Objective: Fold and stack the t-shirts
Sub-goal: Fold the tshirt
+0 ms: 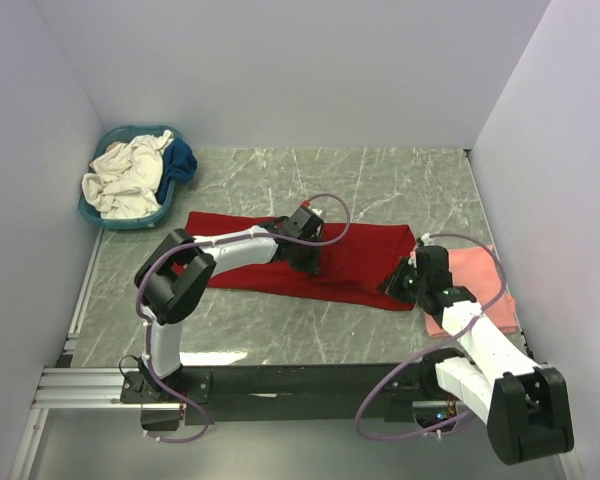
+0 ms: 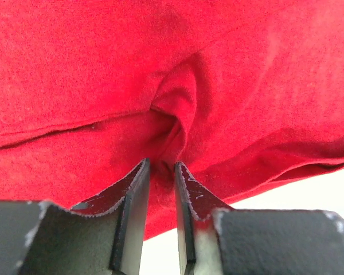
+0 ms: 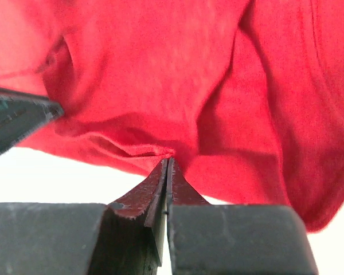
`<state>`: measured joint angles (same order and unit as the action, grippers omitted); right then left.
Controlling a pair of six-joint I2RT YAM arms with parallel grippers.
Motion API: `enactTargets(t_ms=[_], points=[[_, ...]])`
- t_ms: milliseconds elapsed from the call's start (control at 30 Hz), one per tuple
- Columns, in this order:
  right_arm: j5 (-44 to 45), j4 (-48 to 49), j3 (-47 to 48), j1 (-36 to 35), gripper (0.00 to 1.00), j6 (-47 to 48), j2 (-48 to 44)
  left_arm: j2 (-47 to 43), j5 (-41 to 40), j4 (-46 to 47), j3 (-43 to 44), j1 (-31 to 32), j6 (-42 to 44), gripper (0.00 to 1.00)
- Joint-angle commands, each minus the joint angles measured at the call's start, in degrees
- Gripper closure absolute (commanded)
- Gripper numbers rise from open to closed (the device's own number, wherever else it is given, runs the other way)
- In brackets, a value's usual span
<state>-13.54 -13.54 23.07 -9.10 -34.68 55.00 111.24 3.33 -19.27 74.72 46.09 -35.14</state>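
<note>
The grey-green marbled tabletop [image 1: 380,180] carries a red shirt [image 1: 365,260] spread crosswise over its middle. A pink shirt [image 1: 480,290] lies just beside it at the near right, and a teal basket [image 1: 130,222] sits in the far left corner.

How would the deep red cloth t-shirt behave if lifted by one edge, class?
Probably floppy: the deep red cloth t-shirt puckers into a fold at the left pincer. Likely light: the right pincer pinches just a thin hem. It would probably sag between them.
</note>
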Motion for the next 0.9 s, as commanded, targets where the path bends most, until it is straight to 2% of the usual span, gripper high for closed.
enactTargets(t_ms=[0,33,67,100,133,200,367,600,867], points=[[-3.4,-2.1,-1.5,0.0,0.93,-1.0,-3.8,-4.4,1.0,2.1,-0.9,0.3,0.8,0.71],[-3.7,-2.5,-1.8,-0.1,0.90,-1.3,-5.3,-4.6,0.5,1.8,-1.0,0.3,0.8,0.71],[-3.9,-3.9,-1.8,-0.1,0.80,-1.5,-6.2,-4.9,0.2,1.6,-1.2,0.3,0.8,0.71],[-3.9,-4.6,-1.6,-0.2,0.77,-1.6,-7.8,-5.8,-0.5,1.4,-1.5,0.3,0.8,0.71],[-3.8,-6.3,-0.9,-0.2,0.68,-1.7,-8.6,-6.2,-1.5,1.2,-1.7,0.3,0.4,0.71],[-3.3,-7.7,0.4,-0.2,0.63,-1.9,-10.3,-7.6,-2.6,0.6,-1.8,0.1,0.5,0.70],[-1.1,-8.8,6.5,-0.3,0.62,-1.4,-9.0,-9.8,-5.4,-1.1,-1.8,-2.2,-0.8,0.71],[0.6,-1.9,13.3,-0.3,0.62,-1.9,8.4,-13.3,-2.4,2.7,-9.0,-9.5,-6.3,0.74],[4.8,6.1,14.6,-0.5,0.63,-3.8,23.7,-14.7,-7.6,5.6,-18.5,-12.1,-9.2,0.76]])
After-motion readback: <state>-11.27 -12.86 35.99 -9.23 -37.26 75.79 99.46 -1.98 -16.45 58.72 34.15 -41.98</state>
